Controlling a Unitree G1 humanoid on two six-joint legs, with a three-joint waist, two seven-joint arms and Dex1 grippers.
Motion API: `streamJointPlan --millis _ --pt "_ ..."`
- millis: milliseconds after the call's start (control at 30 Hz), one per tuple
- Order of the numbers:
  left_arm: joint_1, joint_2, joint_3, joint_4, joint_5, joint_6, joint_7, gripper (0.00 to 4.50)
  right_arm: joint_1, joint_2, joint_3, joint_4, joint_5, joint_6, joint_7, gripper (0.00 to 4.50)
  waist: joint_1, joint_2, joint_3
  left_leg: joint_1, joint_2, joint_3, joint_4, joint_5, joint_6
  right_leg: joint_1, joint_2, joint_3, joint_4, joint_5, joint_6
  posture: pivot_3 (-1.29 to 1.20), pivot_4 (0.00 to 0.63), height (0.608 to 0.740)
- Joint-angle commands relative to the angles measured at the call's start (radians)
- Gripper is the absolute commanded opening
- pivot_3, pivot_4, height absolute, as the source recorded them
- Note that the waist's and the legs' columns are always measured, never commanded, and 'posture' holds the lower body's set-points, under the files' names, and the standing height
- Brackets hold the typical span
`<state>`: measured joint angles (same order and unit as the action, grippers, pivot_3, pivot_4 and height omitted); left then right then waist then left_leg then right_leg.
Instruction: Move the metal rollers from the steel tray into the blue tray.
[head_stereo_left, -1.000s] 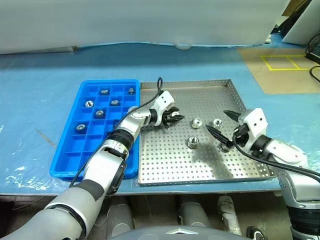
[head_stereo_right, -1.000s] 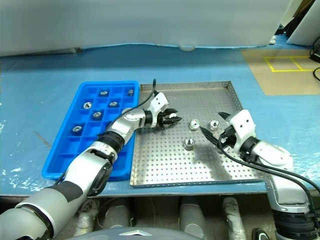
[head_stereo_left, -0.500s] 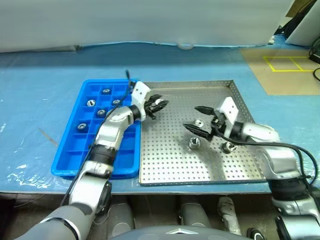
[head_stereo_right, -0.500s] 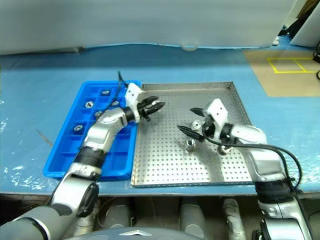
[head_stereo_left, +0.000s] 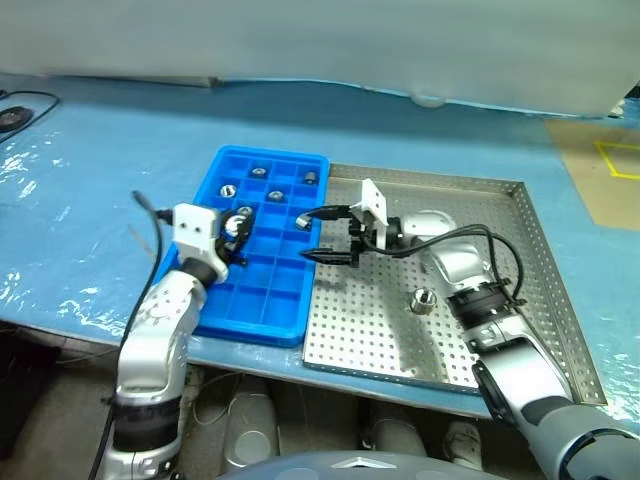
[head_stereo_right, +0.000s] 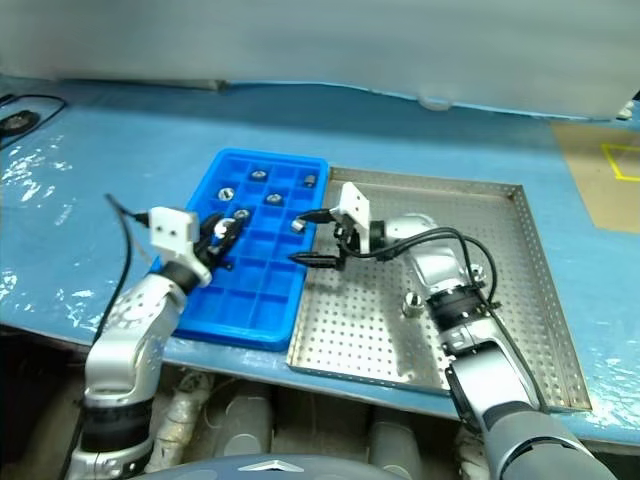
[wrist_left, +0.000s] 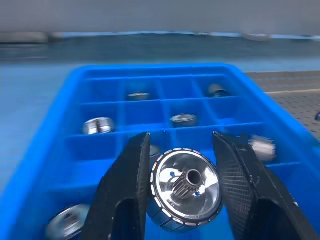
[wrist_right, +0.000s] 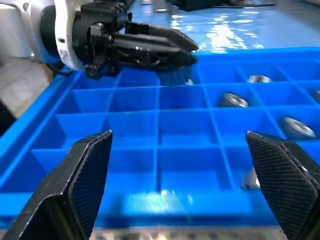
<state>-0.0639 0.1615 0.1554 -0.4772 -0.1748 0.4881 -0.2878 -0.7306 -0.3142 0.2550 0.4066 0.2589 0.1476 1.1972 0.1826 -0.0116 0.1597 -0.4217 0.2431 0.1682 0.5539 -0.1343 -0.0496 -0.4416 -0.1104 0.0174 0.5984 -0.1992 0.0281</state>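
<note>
Left of centre, the left gripper (head_stereo_left: 232, 228) clamps a metal roller (wrist_left: 185, 188) above the blue tray (head_stereo_left: 262, 300); the right gripper (head_stereo_left: 325, 234) spreads wide at the tray's right edge, one roller (head_stereo_left: 423, 299) lying on the steel tray (head_stereo_left: 520, 300)

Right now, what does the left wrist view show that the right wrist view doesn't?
Left wrist view alone: a metal roller gripped in the left pincer, seen end-on with its toothed hub. Right wrist view alone: the right pincer wide open and the left pincer from the side, above the tray. Both share the blue tray with rollers already in its compartments.
</note>
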Motion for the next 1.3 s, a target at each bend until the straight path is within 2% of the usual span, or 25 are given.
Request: streamJointPlan --millis 33,267,567,600,633,767,833,1033,1167,1300 --pt "0.078 -0.002 0.016 -0.126 0.003 0.009 0.051 1.57 -0.047 0.025 0.002 0.059 -0.008 -0.056 0.053 4.50 0.019 0.000 0.000 0.000 0.000 -0.001 0.000 0.000 0.000 0.000 0.000 -0.001 0.000 0.000 0.000 0.54 0.150 0.740" --pt "0.243 -0.030 0.007 -0.246 0.010 0.022 0.134 1.57 -0.088 0.078 0.000 0.156 -0.034 -0.110 0.107 4.50 0.078 0.000 0.000 -0.003 0.000 -0.006 0.000 0.001 -0.001 0.001 0.000 -0.004 0.000 0.000 0.000 0.57 0.150 0.740" --pt "0.275 -0.014 -0.006 -0.241 0.004 0.045 0.161 1.57 -0.092 0.092 -0.011 0.184 -0.063 -0.140 0.114 4.50 0.145 0.001 0.001 -0.003 0.000 -0.011 0.000 0.001 -0.003 0.002 0.001 -0.006 0.000 0.000 0.000 0.60 0.150 0.740" --pt "0.270 -0.011 -0.008 -0.235 -0.002 0.046 0.158 2.31 -0.091 0.089 -0.013 0.183 -0.065 -0.142 0.111 4.50 0.150 0.001 0.001 -0.003 0.000 -0.012 0.000 0.001 -0.003 0.002 0.001 -0.006 0.000 0.000 0.000 0.59 0.150 0.740" --pt "0.262 -0.009 -0.010 -0.230 -0.009 0.047 0.154 2.51 -0.090 0.087 -0.015 0.182 -0.067 -0.143 0.108 4.50 0.153 0.001 0.001 -0.003 0.000 -0.012 0.000 0.002 -0.003 0.003 0.002 -0.006 0.000 0.000 0.000 0.57 0.150 0.740" --pt "0.193 0.011 -0.026 -0.199 -0.041 0.048 0.116 3.87 -0.080 0.071 -0.033 0.164 -0.068 -0.137 0.090 4.50 0.166 0.003 0.002 -0.002 0.000 -0.015 0.000 0.003 -0.006 0.003 0.003 -0.007 0.002 0.000 0.000 0.52 0.150 0.740" --pt "0.143 0.024 -0.036 -0.179 -0.069 0.037 0.074 3.87 -0.068 0.058 -0.043 0.143 -0.066 -0.129 0.077 4.50 0.167 0.004 0.003 -0.002 -0.001 -0.016 0.000 0.004 -0.006 0.003 0.002 -0.007 0.004 0.000 0.000 0.49 0.150 0.740" --pt "-0.038 0.070 -0.081 -0.029 -0.139 0.008 -0.069 3.87 0.017 -0.024 -0.090 0.008 -0.059 -0.072 0.006 4.50 0.152 0.006 0.003 0.002 -0.002 -0.016 0.000 0.005 -0.009 0.003 0.003 -0.005 0.008 0.000 0.000 0.31 0.150 0.740" --pt "-0.156 0.082 -0.130 0.115 -0.165 -0.025 -0.172 3.87 0.110 -0.093 -0.138 -0.140 -0.045 0.001 -0.056 4.50 0.099 0.006 0.003 0.001 -0.002 -0.015 0.002 0.006 -0.009 0.003 0.003 -0.003 0.008 0.000 0.000 0.14 0.150 0.740" --pt "-0.298 0.072 -0.196 0.314 -0.160 -0.087 -0.291 3.87 0.233 -0.171 -0.204 -0.310 -0.030 0.081 -0.139 4.50 0.023 0.006 0.003 0.001 -0.003 -0.015 0.004 0.007 -0.012 0.004 0.003 -0.003 0.008 0.001 0.000 -0.02 0.150 0.740"
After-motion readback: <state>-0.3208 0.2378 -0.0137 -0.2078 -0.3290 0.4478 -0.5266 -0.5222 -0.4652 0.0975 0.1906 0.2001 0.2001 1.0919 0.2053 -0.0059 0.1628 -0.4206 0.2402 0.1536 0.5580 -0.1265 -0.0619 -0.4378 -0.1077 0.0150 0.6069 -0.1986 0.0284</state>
